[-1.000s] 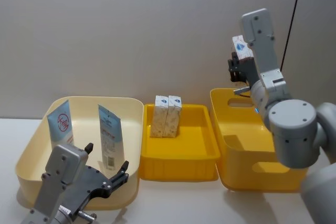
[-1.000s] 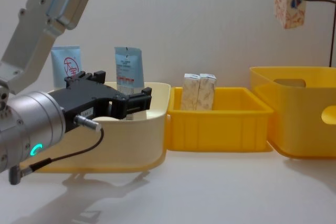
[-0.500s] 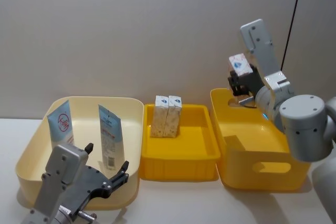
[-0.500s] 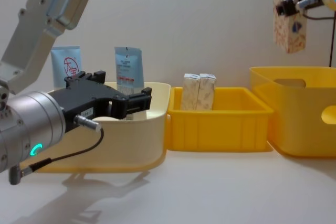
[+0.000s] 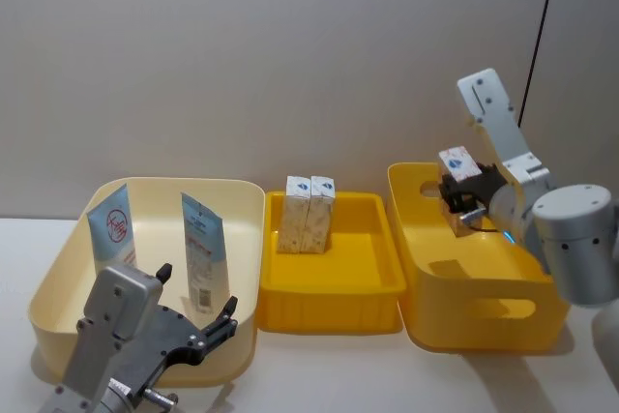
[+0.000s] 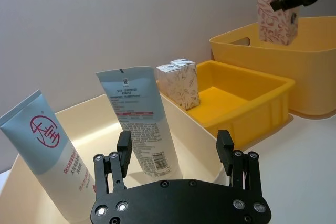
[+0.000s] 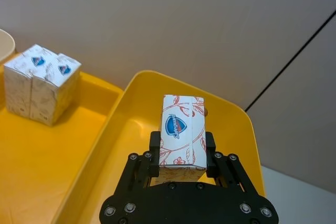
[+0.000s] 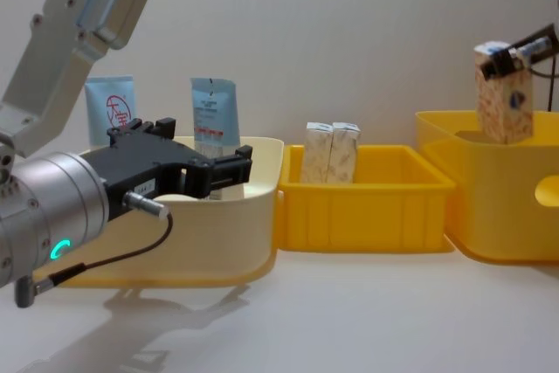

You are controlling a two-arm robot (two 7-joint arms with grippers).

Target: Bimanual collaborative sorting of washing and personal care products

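1. The right end effector (image 7: 181, 156) is clamped on one cream carton (image 7: 181, 129), a finger on each side. The carton hangs slightly tilted over the opening of the deep yellow bin (image 5: 445, 321), with its base about at rim height.
2. Two more cartons (image 5: 297, 212) (image 5: 320, 212) stand touching in the shallow yellow tray (image 5: 329, 316).
3. Two squeeze tubes (image 5: 111, 234) (image 5: 203, 249) stand apart in the cream bin (image 5: 164, 183).
4. The left end effector (image 5: 196, 302) is spread wide and empty, near the cream bin's front wall above the worktop (image 5: 338, 374).

Tubes (image 8: 214, 115) (lower halves) behind cream bin (image 8: 225, 224) wall
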